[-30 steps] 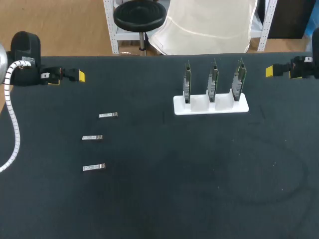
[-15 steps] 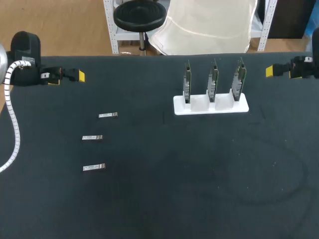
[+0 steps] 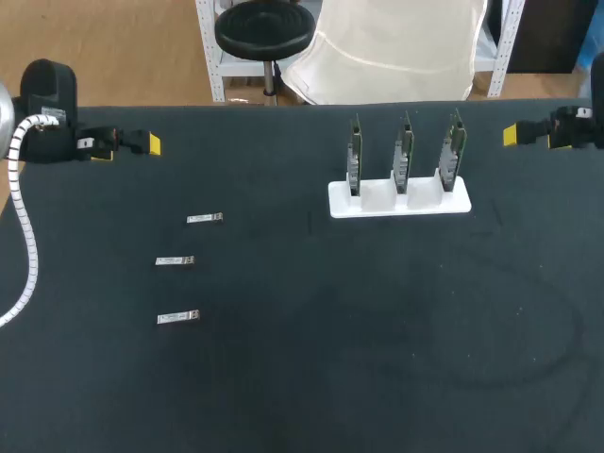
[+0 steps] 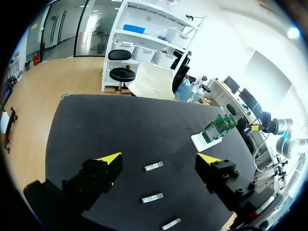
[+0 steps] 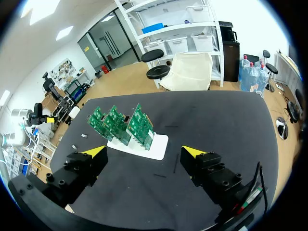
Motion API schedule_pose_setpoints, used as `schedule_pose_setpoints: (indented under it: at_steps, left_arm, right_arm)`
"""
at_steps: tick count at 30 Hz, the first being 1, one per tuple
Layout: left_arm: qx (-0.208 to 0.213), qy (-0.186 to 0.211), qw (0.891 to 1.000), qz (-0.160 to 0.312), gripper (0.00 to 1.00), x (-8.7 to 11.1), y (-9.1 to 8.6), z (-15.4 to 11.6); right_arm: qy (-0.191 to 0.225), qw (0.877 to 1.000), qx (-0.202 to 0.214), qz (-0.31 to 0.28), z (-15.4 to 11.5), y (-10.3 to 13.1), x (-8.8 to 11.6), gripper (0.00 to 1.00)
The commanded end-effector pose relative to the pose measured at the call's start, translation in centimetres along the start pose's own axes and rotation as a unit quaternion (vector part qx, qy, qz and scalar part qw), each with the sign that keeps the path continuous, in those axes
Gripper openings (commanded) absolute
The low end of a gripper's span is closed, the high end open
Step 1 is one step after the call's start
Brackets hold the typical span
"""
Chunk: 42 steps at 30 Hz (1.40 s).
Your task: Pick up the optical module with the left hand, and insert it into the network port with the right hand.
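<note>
Three small silver optical modules lie on the black table's left half: one farthest back (image 3: 205, 219), one in the middle (image 3: 176, 260), one nearest (image 3: 178, 317). In the left wrist view they lie ahead of and below my open left gripper (image 4: 159, 159), with the back module (image 4: 154, 166) between its fingers' line of sight. My left gripper (image 3: 149, 144) hangs at the far left edge. Three green network cards (image 3: 404, 156) stand upright in a white holder (image 3: 398, 201). My right gripper (image 3: 511, 136) is open at the far right edge, with the cards (image 5: 126, 126) ahead of it.
A white corrugated cable (image 3: 25, 247) trails from my left arm along the table's left edge. The black table mat (image 3: 377, 330) stretches bare across the front and middle.
</note>
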State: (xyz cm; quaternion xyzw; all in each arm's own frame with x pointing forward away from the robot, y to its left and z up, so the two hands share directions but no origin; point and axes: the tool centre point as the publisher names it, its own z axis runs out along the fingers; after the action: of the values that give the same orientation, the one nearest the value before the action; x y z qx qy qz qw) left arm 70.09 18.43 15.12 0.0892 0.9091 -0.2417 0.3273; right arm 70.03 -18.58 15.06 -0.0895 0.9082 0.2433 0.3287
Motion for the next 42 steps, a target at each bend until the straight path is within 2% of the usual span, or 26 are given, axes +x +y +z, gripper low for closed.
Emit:
schedule_pose_setpoints:
  at_steps: [1, 14, 15, 16, 17, 31, 32, 33, 39, 40, 42]
  left_arm:
    - [0.000, 0.000, 1.000, 0.000, 1.00, 0.03, 0.01, -0.01]
    - [0.000, 0.000, 1.000, 0.000, 1.00, 0.03, 0.01, -0.01]
    - [0.000, 0.000, 1.000, 0.000, 0.88, 0.03, 0.01, -0.01]
    - [0.000, 0.000, 1.000, 0.000, 0.34, 0.03, 0.01, -0.01]
    - [0.000, 0.000, 1.000, 0.000, 0.00, 0.03, 0.01, -0.01]
    - [0.000, 0.000, 1.000, 0.000, 0.00, 0.03, 0.01, -0.01]
    - [0.000, 0.000, 1.000, 0.000, 0.05, 0.03, 0.01, -0.01]
    - [0.000, 0.000, 1.000, 0.000, 1.00, 0.03, 0.01, -0.01]
    - [0.000, 0.000, 1.000, 0.000, 1.00, 0.03, 0.01, -0.01]
    - [-0.016, 0.006, 1.000, 0.004, 1.00, 0.11, 0.06, 0.28]
    - [-0.017, 0.029, 0.999, 0.016, 1.00, 0.22, 0.31, 0.57]
  right_arm:
    - [-0.001, 1.000, 0.002, 0.000, -0.02, 0.11, 0.05, 1.00]
    - [-0.001, 1.000, 0.002, 0.000, -0.02, 0.11, 0.05, 1.00]
    - [-0.001, 1.000, 0.002, 0.000, -0.02, 0.11, 0.05, 1.00]
    - [-0.001, 1.000, 0.002, 0.000, -0.02, 0.11, 0.05, 1.00]
    - [-0.001, 1.000, 0.002, 0.000, -0.02, 0.11, 0.05, 1.00]
    - [-0.001, 1.000, 0.002, 0.000, -0.02, 0.11, 0.05, 1.00]
    - [-0.001, 1.000, 0.002, 0.000, -0.02, 0.11, 0.05, 1.00]
    - [-0.001, 1.000, 0.002, 0.000, -0.02, 0.11, 0.05, 1.00]
    - [-0.001, 1.000, 0.002, 0.000, -0.02, 0.11, 0.05, 1.00]
    - [-0.001, 1.000, 0.002, 0.000, -0.02, 0.11, 0.05, 1.00]
    - [-0.001, 1.000, 0.002, 0.000, -0.02, 0.11, 0.05, 1.00]
